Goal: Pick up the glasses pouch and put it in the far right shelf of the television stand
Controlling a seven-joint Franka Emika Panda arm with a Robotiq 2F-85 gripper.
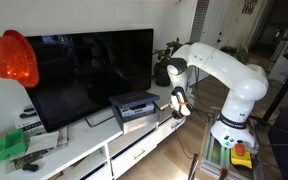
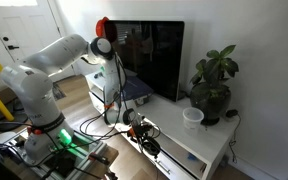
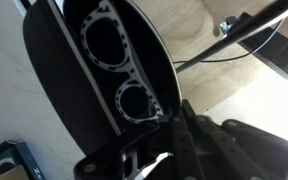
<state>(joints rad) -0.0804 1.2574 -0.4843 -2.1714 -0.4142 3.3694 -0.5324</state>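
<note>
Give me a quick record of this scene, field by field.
arm: white Panda arm, reaching down to the stand's front
gripper: low beside the television stand; open or shut unclear
on stand: black TV, dark box, potted plant, white cup
glasses pouch: identifiable; wrist view shows the dark pouch close up

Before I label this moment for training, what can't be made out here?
Glasses pouch: exterior views too small, identifiable only in the wrist view.
Gripper: jaws too small in exterior views to judge.
Far right shelf: its inside shows only in part; the television stand is seen obliquely.
</note>
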